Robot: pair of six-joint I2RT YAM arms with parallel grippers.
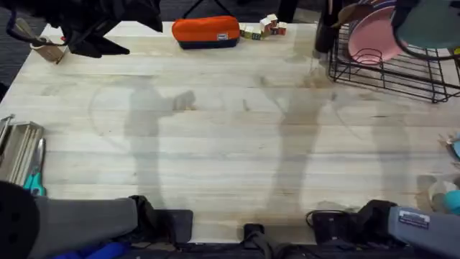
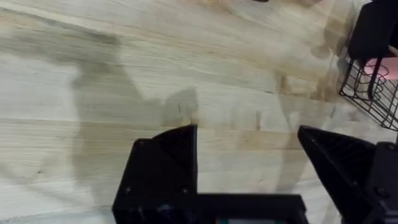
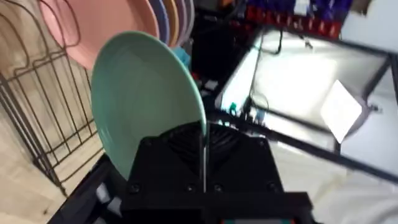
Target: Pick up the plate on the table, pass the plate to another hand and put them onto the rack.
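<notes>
1. Overhead view: the rack (image 1: pixel 402 68) stands at the far right corner of the table (image 1: pixel 215 144). A pink plate (image 1: pixel 374 36) stands upright in the rack's slots. The teal plate (image 1: pixel 431 21) hangs above the rack, just beside the pink plate on the side away from the table's middle. What holds it cannot be made out from this angle. An orange pouch (image 1: pixel 206 31) lies along the table's far edge, well apart from the rack, with small blocks (image 1: pixel 262 29) between the pouch and the rack.

2. Left wrist view: the left gripper (image 2: pixel 249 149) hovers over bare table planks, its two black fingers (image 2: pixel 168 162) spread wide with nothing between them. A corner of the rack shows off to one side, with a bit of pink inside it.

3. Right wrist view: the right gripper (image 3: pixel 202 149) is pinching the plate by its rim, the plate standing on edge and rising straight out from between the fingers. The rack's wires lie just beside the plate, and the pink plate with other stacked plates (image 3: pixel 174 18) stands in the rack right behind it.
</notes>
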